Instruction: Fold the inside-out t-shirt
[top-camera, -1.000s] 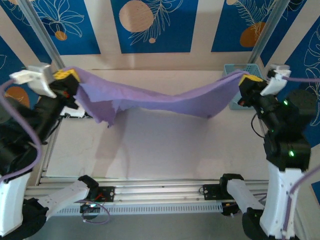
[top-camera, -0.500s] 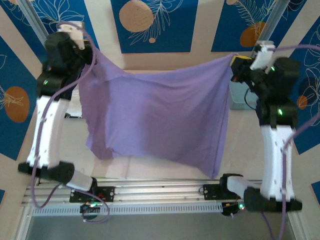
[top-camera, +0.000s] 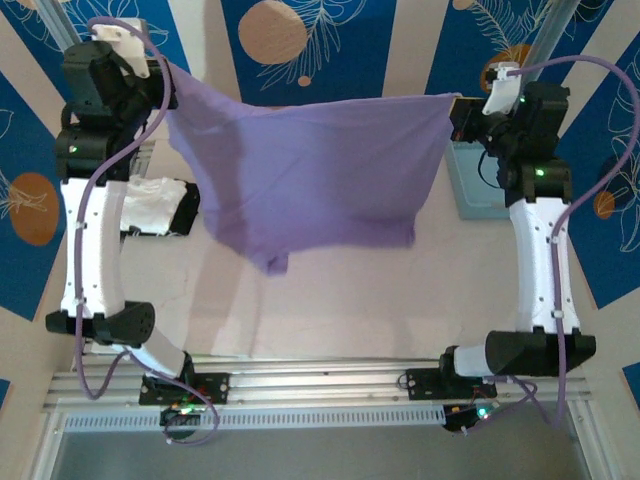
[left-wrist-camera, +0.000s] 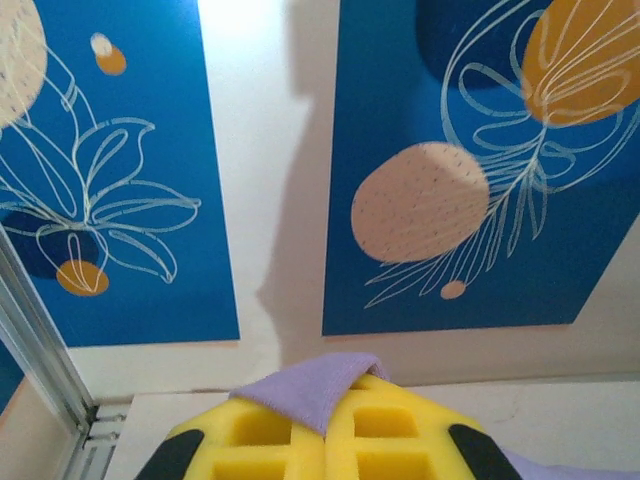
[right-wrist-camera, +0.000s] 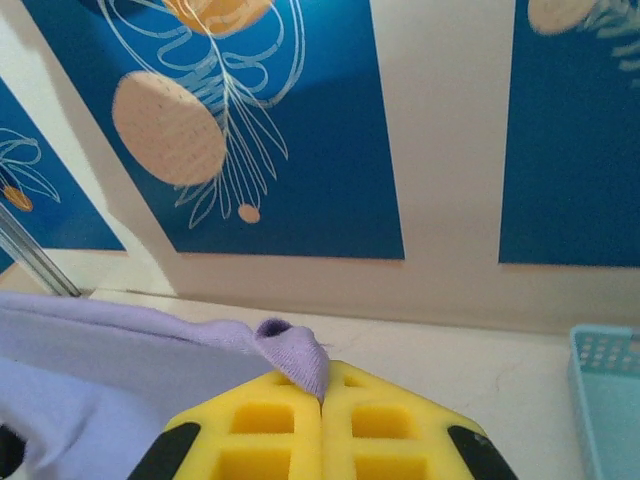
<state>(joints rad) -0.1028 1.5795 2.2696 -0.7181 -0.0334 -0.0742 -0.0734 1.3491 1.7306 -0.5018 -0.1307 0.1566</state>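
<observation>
Top external: lavender t-shirt (top-camera: 310, 170) aloft above table (top-camera: 330, 300)

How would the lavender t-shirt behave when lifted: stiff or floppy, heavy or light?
Probably floppy: the t-shirt hangs as a loose sheet, sagging between the left gripper and right gripper. Likely light: small pinched corners carry it. A lower corner dangles, so it may swing.

Reaching up and wide apart with both arms, pinching the t-shirt (top-camera: 320, 170) tight in left gripper (left-wrist-camera: 328, 425) and right gripper (right-wrist-camera: 322, 405), yellow fingers (right-wrist-camera: 390, 425) pressed together.
</observation>
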